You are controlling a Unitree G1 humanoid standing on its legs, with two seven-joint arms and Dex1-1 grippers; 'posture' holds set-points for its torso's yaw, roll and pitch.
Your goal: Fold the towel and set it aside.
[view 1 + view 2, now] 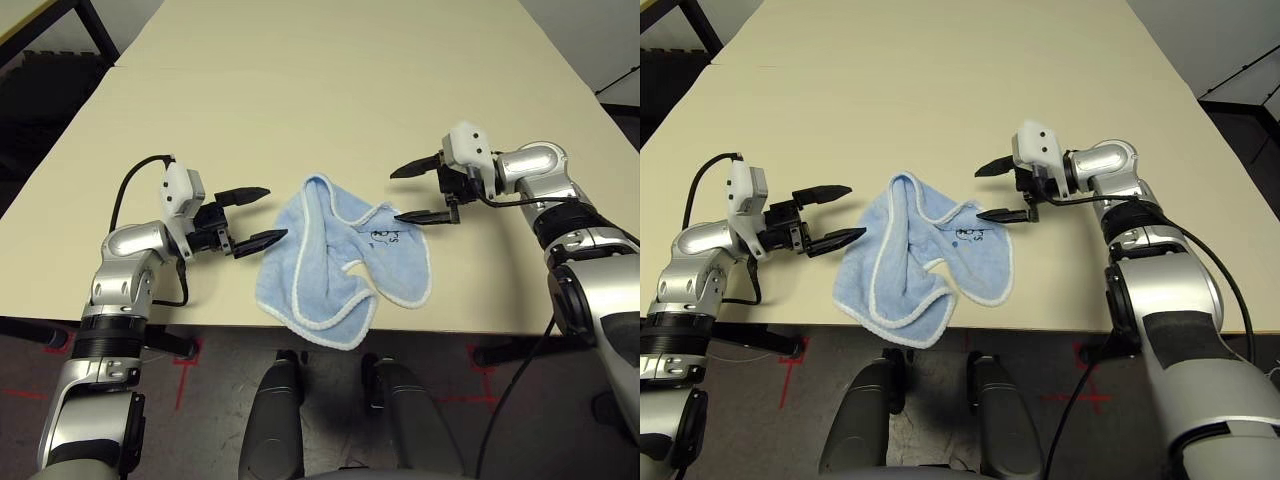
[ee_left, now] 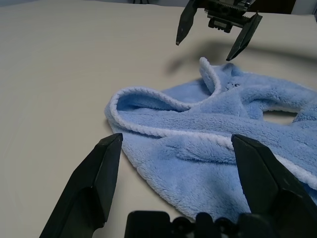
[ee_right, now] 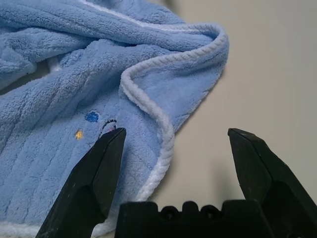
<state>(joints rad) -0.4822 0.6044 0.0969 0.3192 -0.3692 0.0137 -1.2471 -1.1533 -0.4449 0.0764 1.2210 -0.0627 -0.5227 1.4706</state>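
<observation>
- right gripper point(image 1: 421, 192): jaws spread wide, nothing between them, tips pointing across at the towel's right edge and tilted slightly down; lower finger sits just over the cloth near the dark marks, contact not clear
- left gripper point(image 1: 255, 216): jaws also wide open and empty, held level, tips just beside the towel's left edge, not touching it
- both arms face inward from opposite sides, so this reads as a set-up to pinch two edges or corners at once; no grasp made yet
- right wrist view puts the white-stitched edge point(image 3: 157, 130) between its fingers, likely the pick point on that side
- towel point(image 1: 335, 262): lies between the two grippers on the beige table point(image 1: 330, 90), close to the near edge, lower corner reaching that edge or slightly past it
- it's crumpled, not flat: a raised loop of hem at the top, one flap doubled over the middle, edges curling so the white trim snakes across the blue
- light-blue terry, thick pile, soft and limp; expect it to sag and drag when lifted by one point
- small dark handwritten marks point(image 1: 385, 237) on the right half, facing up; wrist view also shows tiny blue and yellow specks beside them
- judgement: folding not started, cloth needs spreading or a clean corner grab first; risk is pinching a double layer in the bunched part
</observation>
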